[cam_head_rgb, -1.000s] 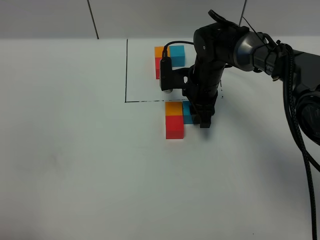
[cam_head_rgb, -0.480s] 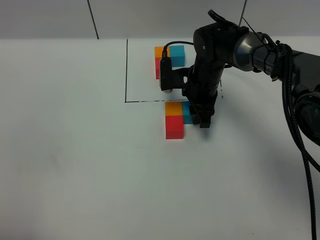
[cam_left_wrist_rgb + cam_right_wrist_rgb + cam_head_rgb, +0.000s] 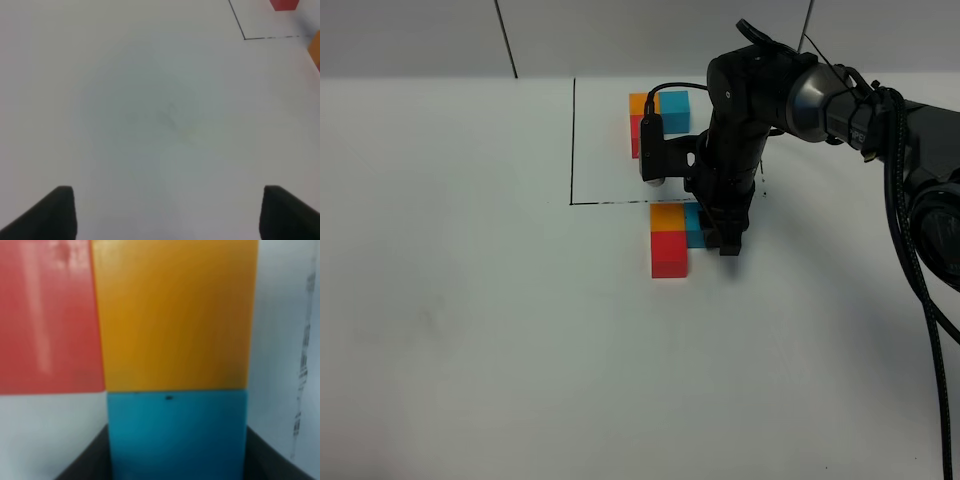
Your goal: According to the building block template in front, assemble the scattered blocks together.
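Across the left half of the white table (image 3: 470, 330), bare surface is stretching wide and unbroken, giving plenty of room to move. The left end effector (image 3: 165, 210) is hanging over that bare area with its dark fingers (image 3: 57, 212) spread apart and nothing between them. Toward the middle, a thin black line (image 3: 573, 140) is marking the left and near edges of the frame around the building block template (image 3: 658, 115), whose orange, red and blue cubes are partly hiding behind the arm. Just outside the frame's near edge, the scattered blocks are sitting together: the orange cube (image 3: 667, 217) is touching the red cube (image 3: 670, 254) on its near side, and the blue cube (image 3: 694, 228) is pressing against the orange cube's right face. The right end effector (image 3: 723, 236) is standing almost upright at the blue cube, its fingers pinching that cube at both sides in the wrist view. Further right, the black arm and its cables are crossing above open table. A pale wall with two dark seams is closing the far side.
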